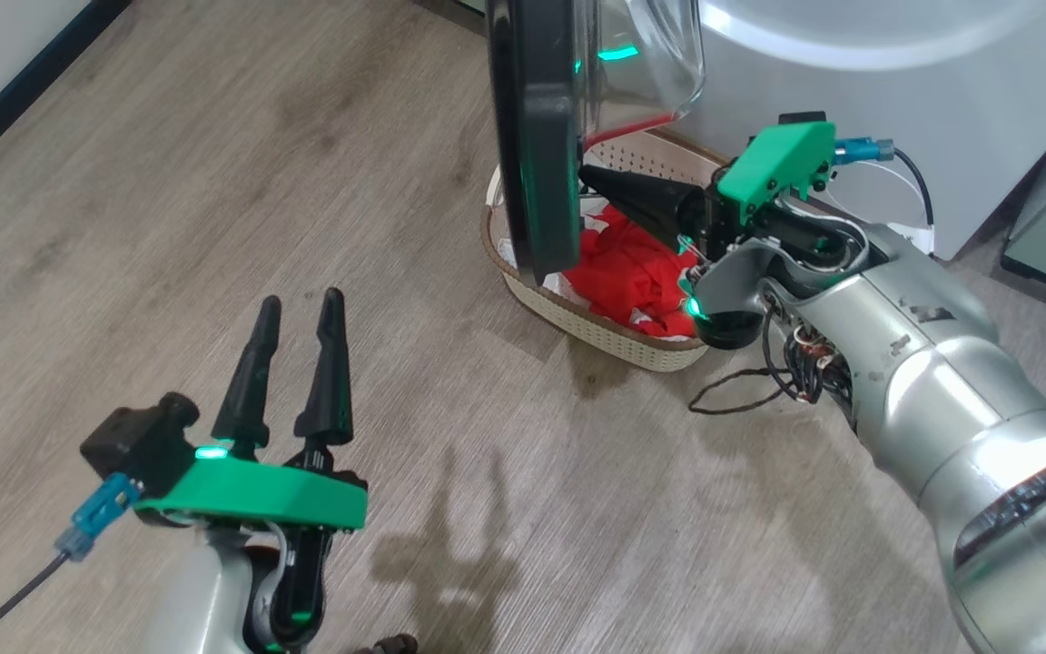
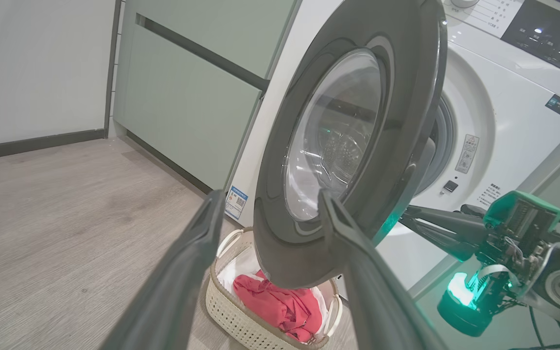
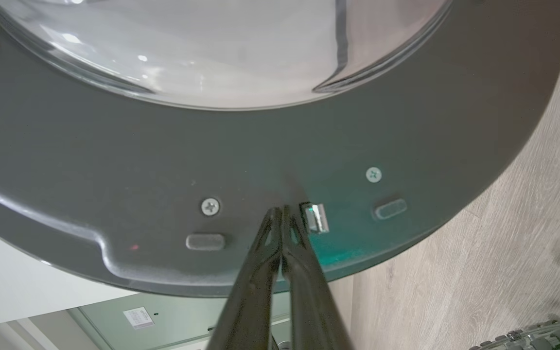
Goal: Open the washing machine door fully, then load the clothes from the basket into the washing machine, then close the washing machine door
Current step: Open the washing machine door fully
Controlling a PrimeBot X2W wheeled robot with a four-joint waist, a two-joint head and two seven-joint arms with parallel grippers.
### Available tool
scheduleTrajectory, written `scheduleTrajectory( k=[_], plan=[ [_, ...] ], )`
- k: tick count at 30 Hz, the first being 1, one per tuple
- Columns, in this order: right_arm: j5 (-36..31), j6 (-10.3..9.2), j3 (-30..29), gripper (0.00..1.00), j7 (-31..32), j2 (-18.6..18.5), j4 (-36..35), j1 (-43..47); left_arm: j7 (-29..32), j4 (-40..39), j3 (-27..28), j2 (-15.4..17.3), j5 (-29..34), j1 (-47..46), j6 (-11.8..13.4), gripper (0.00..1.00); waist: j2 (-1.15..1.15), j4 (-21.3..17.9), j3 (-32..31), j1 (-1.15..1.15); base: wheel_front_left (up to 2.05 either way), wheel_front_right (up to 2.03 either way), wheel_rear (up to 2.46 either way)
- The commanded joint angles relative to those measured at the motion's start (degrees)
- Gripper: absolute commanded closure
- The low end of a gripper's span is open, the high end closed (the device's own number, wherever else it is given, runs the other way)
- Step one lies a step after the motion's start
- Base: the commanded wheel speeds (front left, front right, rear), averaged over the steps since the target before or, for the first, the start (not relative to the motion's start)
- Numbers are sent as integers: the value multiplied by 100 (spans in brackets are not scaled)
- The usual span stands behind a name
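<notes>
Wood-look floor (image 1: 169, 227) carries everything.

Nearest: 1 left gripper (image 1: 301, 302), lower left of the head view, hovering over bare floor. Its 2 fingers are spread wide with nothing between them.

Next: 1 right gripper (image 1: 591, 177). Its 2 fingers are pressed together with no gap and hold nothing. The tips sit against the inner face of the door (image 1: 541, 136). In the right wrist view they land just beside 1 metal latch (image 3: 315, 217) on the dark rim. The same face shows 3 screws (image 3: 210, 206) and 2 oval pads (image 3: 205, 241).

Door: 1, swung out from the washing machine (image 1: 850, 100), edge-on in the head view. Its clear glass bowl bulges toward the machine.

Basket (image 1: 605, 331): 1, cream, on the floor under the door's lower edge, near the machine's front. 2 handles (image 2: 231, 238) show in the left wrist view.

Clothes: 1 red garment (image 1: 632, 272), bunched inside the basket on a white liner (image 2: 241, 265). Neither gripper touches it.

Farthest: 1 white machine, with the drum opening exposed behind the door and the control panel (image 2: 542, 29) lit at top. Beside it is a pale green cabinet (image 2: 187, 97), 2 fronts split by a dark gap.
</notes>
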Motion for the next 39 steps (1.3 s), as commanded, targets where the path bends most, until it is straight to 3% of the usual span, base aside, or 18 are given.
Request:
scheduleTrajectory(
  k=[1,13,20,22,27,33,36,39],
  plan=[
    [70,45,27,100,-32,159,-182,-209,-72,-222,235,79,-32,-71,19,0,0,2,9,0,0,0,0],
    [692,45,675,100,-364,159,-207,-423,-72,-244,281,79,-67,-75,61,0,0,-15,27,0,0,0,0],
    [113,45,799,100,-859,-88,-507,-253,-72,-127,252,79,-77,-91,-5,0,0,-110,-192,0,0,0,0],
    [-331,45,884,100,-1234,-336,-836,-184,-72,-86,239,79,-76,-116,-22,0,0,-140,-248,0,0,0,0],
    [-2471,45,1848,100,-2899,-1237,-1732,120,-72,45,187,79,-54,-239,-63,0,0,-196,-357,0,0,0,0],
    [-3857,45,2323,100,-4153,-2009,-2243,514,-72,202,263,79,-62,-347,-92,0,0,-392,-424,0,0,0,0],
    [-4437,45,1921,100,-4290,-2195,-2352,648,-72,223,297,79,-68,-361,-119,0,0,-511,-405,0,0,0,0],
    [-5418,45,792,100,-4296,-2246,-2723,976,-72,221,374,79,-77,-411,-124,0,0,-633,-347,0,0,0,0]
  ],
)
